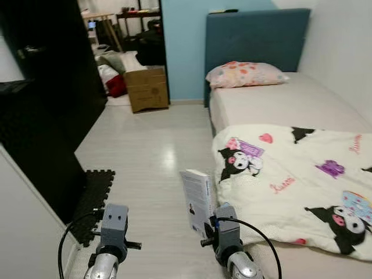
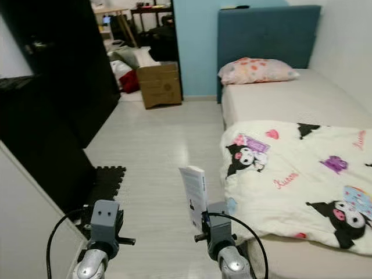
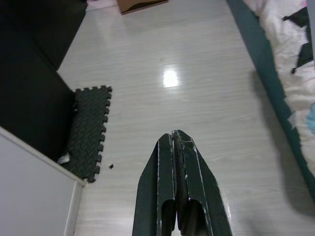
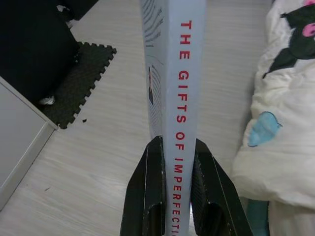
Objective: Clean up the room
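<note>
A pale blue book [image 1: 196, 198] with red letters on its spine [image 4: 181, 93] stands upright in my right gripper [image 4: 178, 162], whose two black fingers [image 4: 150, 191] are shut on it, above the floor beside the bed. My left gripper [image 3: 175, 142] is held out over the light wooden floor [image 1: 151, 151], fingers pressed together with nothing between them. A white cartoon-print blanket [image 1: 302, 174] lies crumpled across the near half of the bed and hangs over its edge. A floral pillow [image 1: 247, 74] rests against the blue headboard [image 1: 256, 35].
A black cabinet [image 1: 40, 116] lines the left side, with a dark foam mat [image 1: 96, 195] at its foot. A cardboard box [image 1: 146, 88] and piled bags [image 1: 113, 72] sit by the doorway ahead. A white panel [image 3: 34, 191] stands near left. The bed mattress [image 1: 279, 102] fills the right.
</note>
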